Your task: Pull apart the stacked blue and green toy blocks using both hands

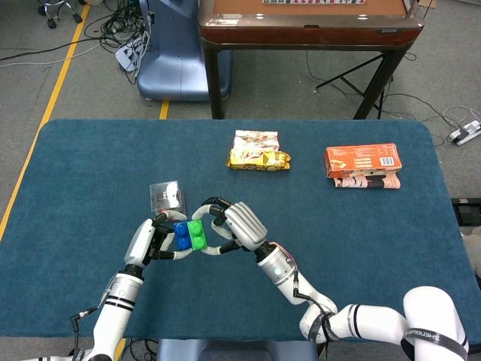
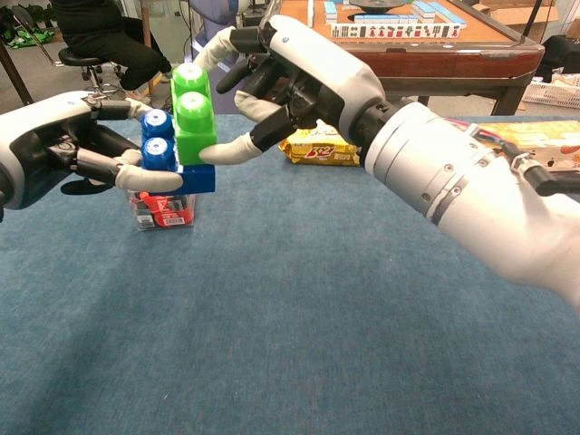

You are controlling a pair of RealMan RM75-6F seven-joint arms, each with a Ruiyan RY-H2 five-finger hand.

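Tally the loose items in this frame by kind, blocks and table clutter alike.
Toy blocks: 2, the blue block and green block, stacked, held above the table
Snack packets: 4, yellow packet, red-and-white packet, orange box, pink packet
Clear box: 1
Total: 7

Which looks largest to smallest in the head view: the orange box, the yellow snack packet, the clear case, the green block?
1. orange box
2. yellow snack packet
3. clear case
4. green block

The green block is held above the table, nearer the camera, so its true size may be smaller.
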